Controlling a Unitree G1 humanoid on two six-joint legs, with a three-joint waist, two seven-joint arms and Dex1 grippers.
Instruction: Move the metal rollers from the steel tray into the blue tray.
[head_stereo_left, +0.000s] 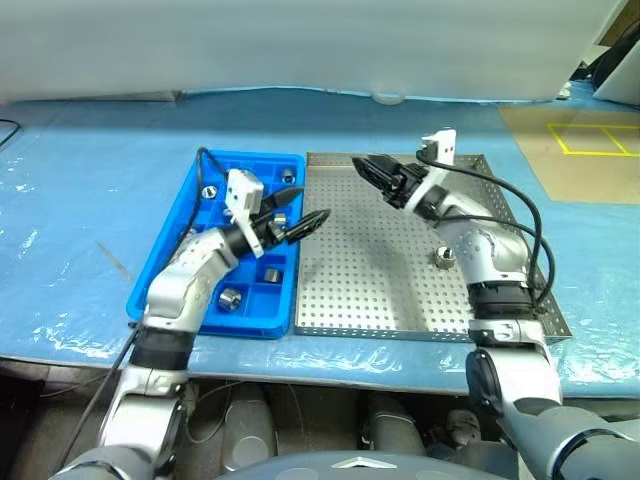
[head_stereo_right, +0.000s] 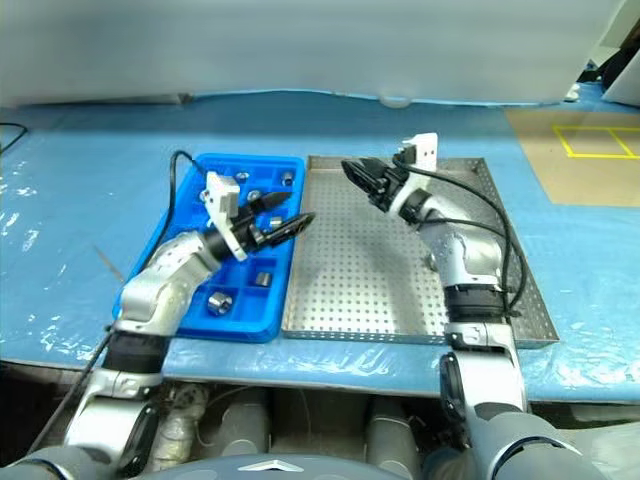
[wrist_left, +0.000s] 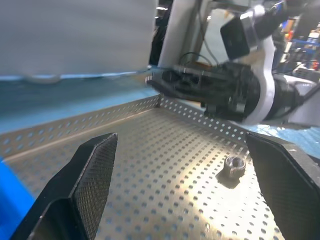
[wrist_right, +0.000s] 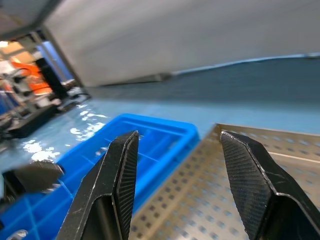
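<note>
Stereo head view and both wrist views of a two-armed sorting station. The steel tray (head_stereo_left: 380, 290), perforated and low-rimmed, lies on a tabletop (head_stereo_left: 80, 200) covered with blue sheeting, its left rim touching the blue tray (head_stereo_left: 160, 270); placing the two trays side by side keeps each transfer short.

One metal roller (head_stereo_left: 442, 259) remains on the steel tray, lying on the perforated floor just beside the right forearm; it also shows in the left wrist view (wrist_left: 233, 166). Several rollers already sit in separate compartments of the blue tray, among them one at the near end (head_stereo_left: 230, 298), one in the next column beside it (head_stereo_left: 271, 273) and one at the far end (head_stereo_left: 209, 191); the grid holds each piece apart from the others.

The left claw (head_stereo_left: 302, 222) hovers over the seam between the trays, its fingers spread wide with nothing between them. It points toward the steel tray. The right claw (head_stereo_left: 366, 167) hangs above the far part of the steel tray, fingers parted and empty, aimed toward the blue tray.

No brand, label or legible writing can be made out. Yellow tape lines (head_stereo_left: 590, 140) mark a tan mat at the far right of the tabletop.
</note>
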